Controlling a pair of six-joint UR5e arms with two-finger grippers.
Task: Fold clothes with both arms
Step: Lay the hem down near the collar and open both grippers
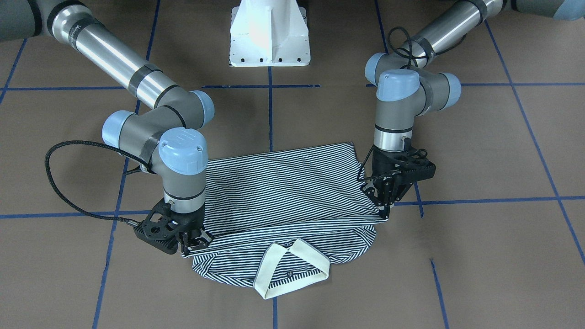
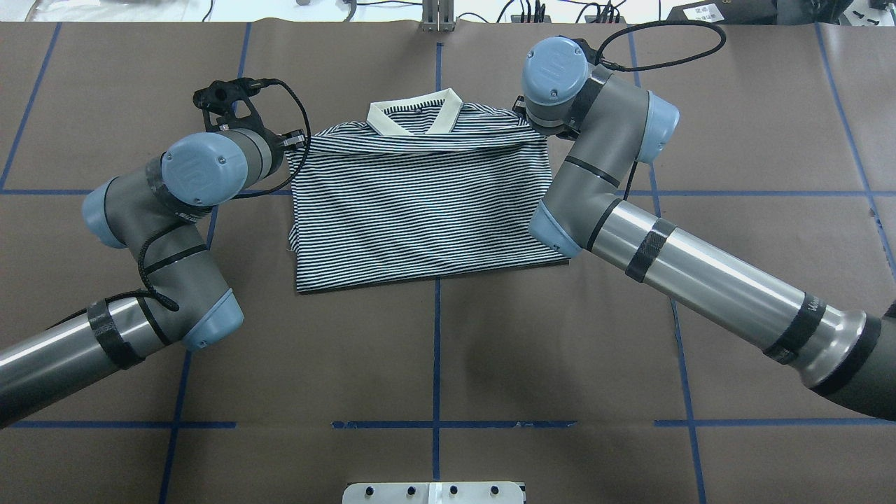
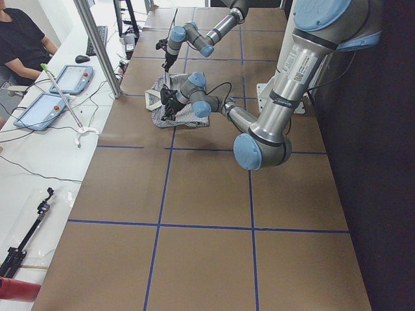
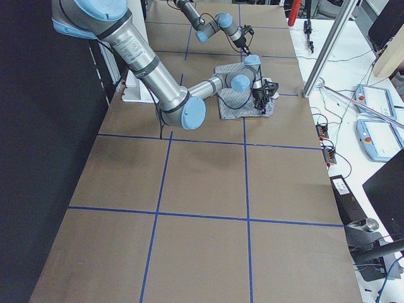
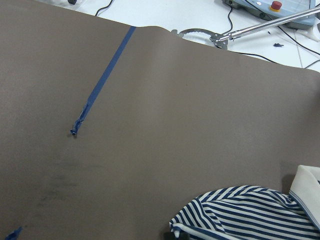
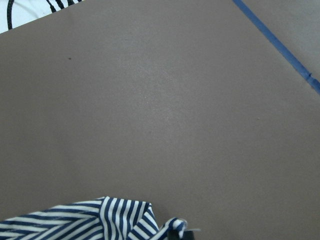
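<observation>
shirt: navy-and-white striped polo shirt (image 1: 288, 187) lies flat on the brown paper-covered table (image 1: 480, 151) with its blue tape grid, straight out from the white flared pedestal base (image 1: 269, 36).
fold: hem half is laid up over the chest. Its free edge runs across just short of the plain cream collar (image 1: 312, 252). Collar and shoulders poke out past that edge on the side away from the robot.
shirt vs left gripper: black two-finger left gripper (image 1: 385, 211) sits at the corner of the folded-over layer on the robot's left, tips down but clear of the table and touching the cloth.
left gripper state: fingers pressed together to a point, pinching that corner. The left wrist view shows striped cloth bunched at the bottom edge.
shirt vs right gripper: black two-finger right gripper (image 1: 195, 241) is at the opposite corner of the same edge, on the fabric.
right gripper state: closed on the corner. The right wrist view shows a small striped tip caught at the fingertip.
left arm pose: grey metal left arm with light blue joint caps (image 2: 161, 231) is bent sharply at the elbow. Wrist is upright, tool pointing down and tilted slightly.
right arm pose: matching grey right arm (image 2: 595, 168) reaches in long and low. Wrist is vertical over the shirt's shoulder and hides its gripper in the overhead view.
</observation>
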